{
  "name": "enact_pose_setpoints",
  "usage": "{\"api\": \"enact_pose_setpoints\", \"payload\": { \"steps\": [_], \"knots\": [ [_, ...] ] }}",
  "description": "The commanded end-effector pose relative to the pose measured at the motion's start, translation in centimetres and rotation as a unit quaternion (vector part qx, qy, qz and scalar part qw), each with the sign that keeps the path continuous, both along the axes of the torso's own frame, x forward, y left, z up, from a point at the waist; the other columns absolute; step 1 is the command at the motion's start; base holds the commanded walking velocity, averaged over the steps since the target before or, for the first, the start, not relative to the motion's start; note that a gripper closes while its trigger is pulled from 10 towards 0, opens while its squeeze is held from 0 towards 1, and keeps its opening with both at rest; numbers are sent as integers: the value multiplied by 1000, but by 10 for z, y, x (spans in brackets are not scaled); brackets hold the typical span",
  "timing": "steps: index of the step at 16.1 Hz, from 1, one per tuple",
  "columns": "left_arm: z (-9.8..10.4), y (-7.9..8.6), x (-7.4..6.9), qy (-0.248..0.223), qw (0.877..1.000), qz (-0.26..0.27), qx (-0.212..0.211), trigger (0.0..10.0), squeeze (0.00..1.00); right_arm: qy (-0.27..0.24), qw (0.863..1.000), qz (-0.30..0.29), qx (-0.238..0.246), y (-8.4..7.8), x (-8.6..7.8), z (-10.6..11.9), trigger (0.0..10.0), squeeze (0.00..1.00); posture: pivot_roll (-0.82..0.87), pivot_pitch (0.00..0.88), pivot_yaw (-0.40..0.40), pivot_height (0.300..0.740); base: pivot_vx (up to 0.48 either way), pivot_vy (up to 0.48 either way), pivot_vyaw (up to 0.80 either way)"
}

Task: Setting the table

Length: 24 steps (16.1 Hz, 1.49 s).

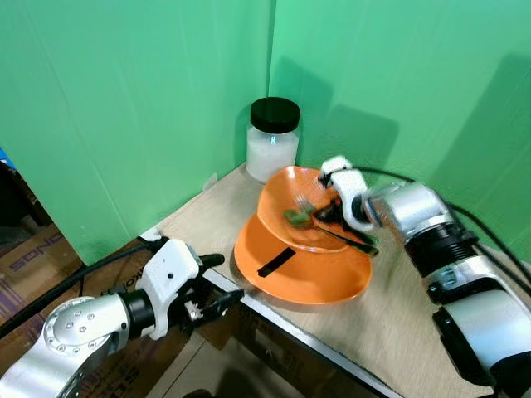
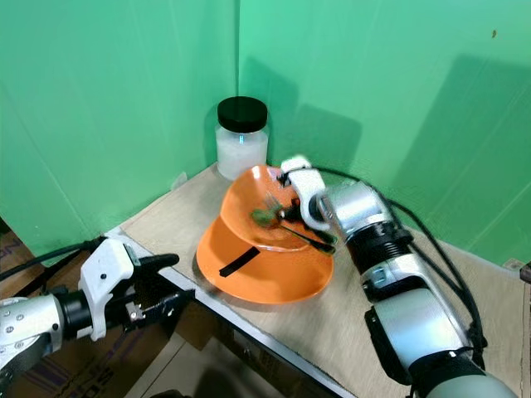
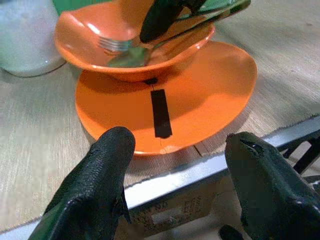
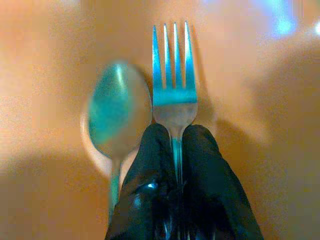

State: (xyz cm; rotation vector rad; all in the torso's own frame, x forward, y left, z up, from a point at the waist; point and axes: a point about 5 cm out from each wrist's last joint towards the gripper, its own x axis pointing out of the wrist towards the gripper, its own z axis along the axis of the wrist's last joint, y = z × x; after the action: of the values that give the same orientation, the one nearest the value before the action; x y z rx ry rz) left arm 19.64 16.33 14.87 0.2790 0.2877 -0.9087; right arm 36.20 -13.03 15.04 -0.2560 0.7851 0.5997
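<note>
Table (image 1: 398, 319): a pale wooden top with a metal front edge is being shown, set into a corner of green walls (image 1: 133, 108).
Plate (image 1: 319, 278): an orange plate is lying near the table's front edge, at about 6 o'clock from the jar; a black strip (image 1: 275, 262) is lying on it at its 8 o'clock side.
Bowl (image 1: 278, 199): an orange bowl is resting tilted on the plate, overlapping its far rim, at 5 o'clock from the jar and just beside it.
Jar (image 1: 272, 139): a white jar with a black lid is standing upright in the corner, at 12 o'clock of the bowl.
Right gripper (image 4: 172, 142): it is being held inside the bowl, its fingers pressed together and clamped on the fork's neck.
Left gripper (image 3: 177, 165): it is being held above and in front of the table edge, at 7 o'clock of the plate, fingers spread apart with nothing between them.
Fork (image 4: 173, 75): it is being gripped over the bowl's inner surface, tines pointing away from the gripper.
Spoon (image 4: 117, 112): it is lying in the bowl just beside the fork.
</note>
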Motion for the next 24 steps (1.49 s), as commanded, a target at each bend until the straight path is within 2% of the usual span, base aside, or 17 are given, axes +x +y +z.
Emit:
{"api": "enact_pose_setpoints", "payload": {
  "steps": [1, 2, 3, 7, 8, 10, 11, 12, 13, 14, 15, 17, 22, 24],
  "knots": [
    [2, 2, 2, -6, 1000, 6, -1, 10000, 0, -22, 999, -14, 28, -6, 2, 22, 0, 0, -9, 0, -44, 740, 0, 0, 0],
    [3, 3, 2, -6, 1000, 6, 0, 10000, 0, -26, 999, -18, 34, -7, 2, 26, 0, 0, -11, 0, -42, 740, 0, 0, 0],
    [3, 3, 3, -10, 1000, 10, -2, 10000, 0, -39, 997, -24, 69, -8, -4, 41, 0, 0, -14, 0, -36, 740, 0, 0, 0],
    [7, 1, 8, -29, 999, 28, -15, 10000, 0, -76, 989, -12, 127, -10, -25, 55, 0, 0, -17, 0, -37, 740, 0, 0, 0],
    [11, 0, 12, -46, 997, 49, -23, 10000, 0, -121, 977, -6, 175, -10, -39, 58, 0, 0, -20, 0, -40, 740, 0, 0, 0],
    [12, -1, 16, -60, 995, 71, -19, 10000, 0, -144, 967, -10, 209, -11, -49, 59, 0, 0, -18, 0, -43, 740, 0, 0, 0],
    [13, -2, 20, -86, 990, 113, -15, 10000, 0, -206, 951, -17, 230, -7, -62, 61, 10000, 0, -15, 0, -38, 740, 0, 0, 0],
    [13, -2, 20, -86, 990, 113, -15, 10000, 0, -206, 951, -17, 230, -7, -62, 61, 10000, 0, -15, 0, -38, 740, 0, 0, 0],
    [14, -2, 22, -97, 987, 129, -16, 10000, 0, -230, 943, -20, 241, -5, -66, 63, 10000, 0, -15, 0, -38, 740, 0, 0, 0],
    [18, -6, 26, -125, 973, 188, -39, 10000, 0, -261, 927, -34, 267, 1, -79, 61, 10000, 0, -25, 0, -45, 740, 0, 0, 0],
    [22, -10, 28, -143, 961, 229, -64, 10000, 0, -275, 919, -50, 279, 6, -89, 58, 10000, 0, -44, 0, -58, 740, 0, 0, 0],
    [26, -14, 31, -165, 949, 258, -75, 10000, 0, -288, 914, -66, 277, 9, -94, 54, 10000, 0, -57, 0, -67, 740, 0, 0, 0],
    [27, -15, 30, -174, 937, 292, -80, 10000, 0, -301, 907, -92, 279, 7, -100, 51, 10000, 0, -86, 0, -53, 740, 0, 0, -800],
    [32, -14, 33, -187, 924, 320, -92, 10000, 0, -306, 908, -93, 271, 7, -104, 48, 10000, 0, -76, 0, -56, 740, 0, 0, -800]
  ]
}}
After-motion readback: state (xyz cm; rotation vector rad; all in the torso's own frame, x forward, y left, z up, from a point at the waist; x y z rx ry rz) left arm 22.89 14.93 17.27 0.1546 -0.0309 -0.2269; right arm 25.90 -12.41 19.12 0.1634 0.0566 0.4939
